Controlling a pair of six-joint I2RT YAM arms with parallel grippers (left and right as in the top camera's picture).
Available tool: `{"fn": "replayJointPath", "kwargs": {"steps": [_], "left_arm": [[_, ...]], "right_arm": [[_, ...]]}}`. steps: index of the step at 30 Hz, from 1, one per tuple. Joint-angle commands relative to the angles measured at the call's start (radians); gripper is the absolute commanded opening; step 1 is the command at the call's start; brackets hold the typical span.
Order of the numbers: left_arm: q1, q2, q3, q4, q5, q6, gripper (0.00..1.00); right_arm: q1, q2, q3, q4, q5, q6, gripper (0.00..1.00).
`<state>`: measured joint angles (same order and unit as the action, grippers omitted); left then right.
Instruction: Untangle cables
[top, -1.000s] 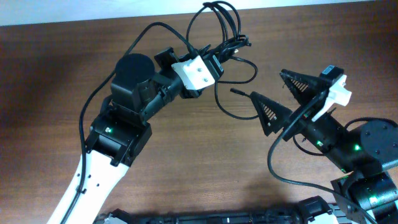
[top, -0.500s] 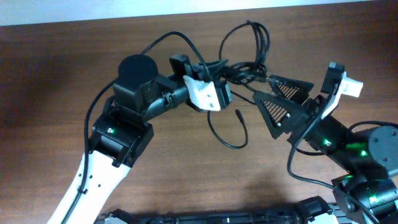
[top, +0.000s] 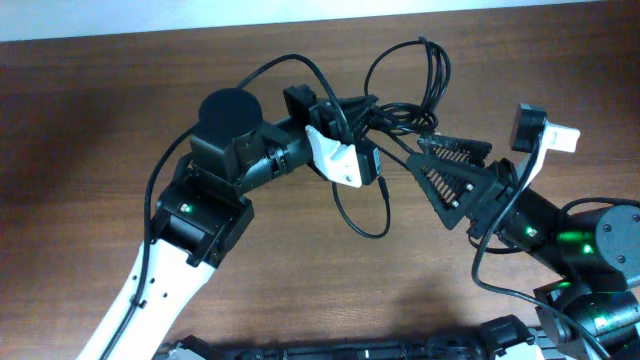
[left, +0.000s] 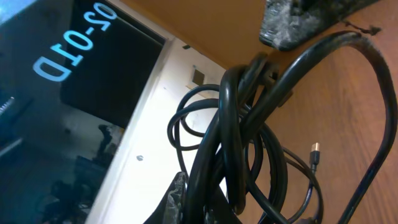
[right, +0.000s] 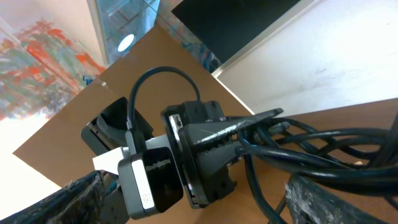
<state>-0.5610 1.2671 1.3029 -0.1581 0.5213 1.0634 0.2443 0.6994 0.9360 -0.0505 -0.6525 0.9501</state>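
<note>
Cables shifted rightward, bunched in tangled loops.

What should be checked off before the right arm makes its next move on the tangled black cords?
1. Grip: left fingers shut on the bundle of thin black flexible cords: ok.
2. Opening: right fingers spread apart, nothing held: ok.
3. Alignment: cords cross the gap between the right fingers in the right wrist view: ok.
4. Target: one single strand singled out for the pinch: cannot tell, the strands overlap.
5. Loose end: small metal-tipped plug dangles free beside the bundle, not pinched: ok.
</note>
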Motion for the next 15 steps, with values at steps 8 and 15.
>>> {"fn": "replayJointPath", "kwargs": {"steps": [8, 15], "left_arm": [[-0.071, -0.003, 0.007, -0.008, 0.013, 0.057, 0.0], [-0.072, -0.003, 0.007, -0.019, 0.014, 0.068, 0.0]], "right_arm": [[-0.002, 0.04, 0.012, 0.01, -0.01, 0.013, 0.91], [-0.003, 0.045, 0.012, 0.031, 0.002, 0.013, 0.62]]}}
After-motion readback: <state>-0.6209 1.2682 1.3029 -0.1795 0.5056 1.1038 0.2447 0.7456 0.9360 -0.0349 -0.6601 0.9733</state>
